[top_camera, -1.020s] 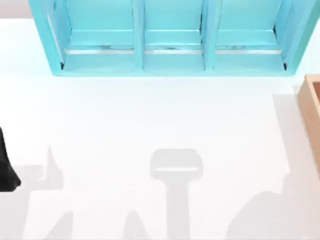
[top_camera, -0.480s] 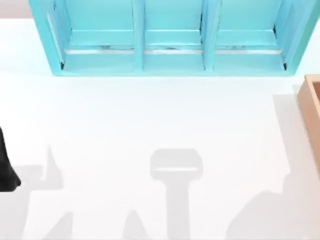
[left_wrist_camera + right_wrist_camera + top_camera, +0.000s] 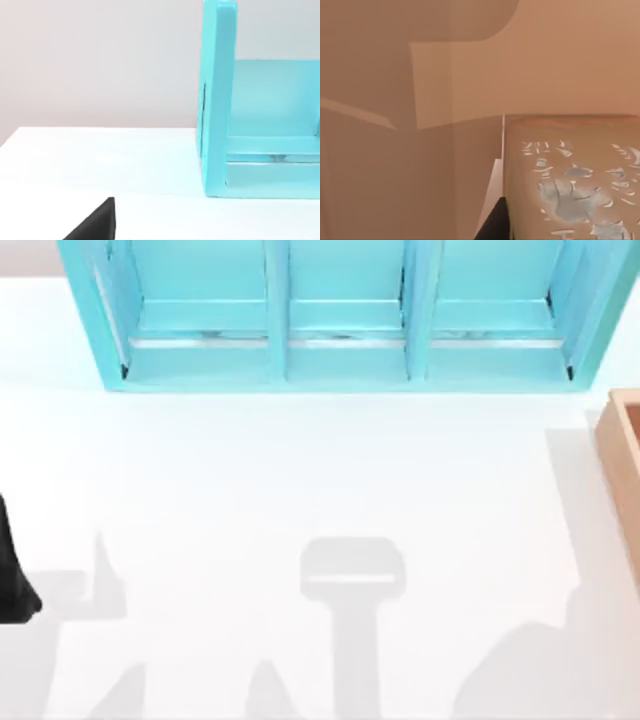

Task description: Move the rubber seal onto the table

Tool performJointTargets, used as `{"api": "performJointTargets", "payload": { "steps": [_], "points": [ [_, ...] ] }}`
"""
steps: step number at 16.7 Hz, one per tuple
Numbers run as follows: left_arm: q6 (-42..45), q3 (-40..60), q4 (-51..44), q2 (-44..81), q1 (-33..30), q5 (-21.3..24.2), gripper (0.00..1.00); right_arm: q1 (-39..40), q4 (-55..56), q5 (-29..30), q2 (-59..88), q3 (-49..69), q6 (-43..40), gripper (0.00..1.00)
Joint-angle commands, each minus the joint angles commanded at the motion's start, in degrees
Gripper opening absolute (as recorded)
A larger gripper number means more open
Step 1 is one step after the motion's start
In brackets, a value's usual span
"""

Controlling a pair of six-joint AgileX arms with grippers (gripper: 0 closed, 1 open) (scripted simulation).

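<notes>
The rubber seal (image 3: 570,185), a tan-brown block with a flaky pale mark on its face, sits close up in the right wrist view, inside the wooden box. My right gripper (image 3: 570,232) is shut on it. One dark fingertip (image 3: 495,225) presses against the seal's side, and the other is hidden. The white table (image 3: 300,470) spreads below the shelf. My left arm (image 3: 10,585) is parked at the table's left edge. Its gripper is open, with one fingertip (image 3: 97,222) showing over the table (image 3: 75,160).
A turquoise shelf unit (image 3: 345,320) with three compartments stands along the back of the table, and its side wall (image 3: 217,100) is near the left arm. The orange-tan wooden box (image 3: 622,450) stands at the right edge, and its inner walls (image 3: 395,175) surround the right gripper.
</notes>
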Motion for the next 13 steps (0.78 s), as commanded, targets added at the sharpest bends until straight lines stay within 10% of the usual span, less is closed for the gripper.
{"api": "performJointTargets", "payload": {
  "steps": [13],
  "points": [
    [0.0,0.0,0.0,0.0,0.0,0.0,1.0,23.2,-26.7,0.9,-7.6,21.8,24.3,0.0]
  ]
}}
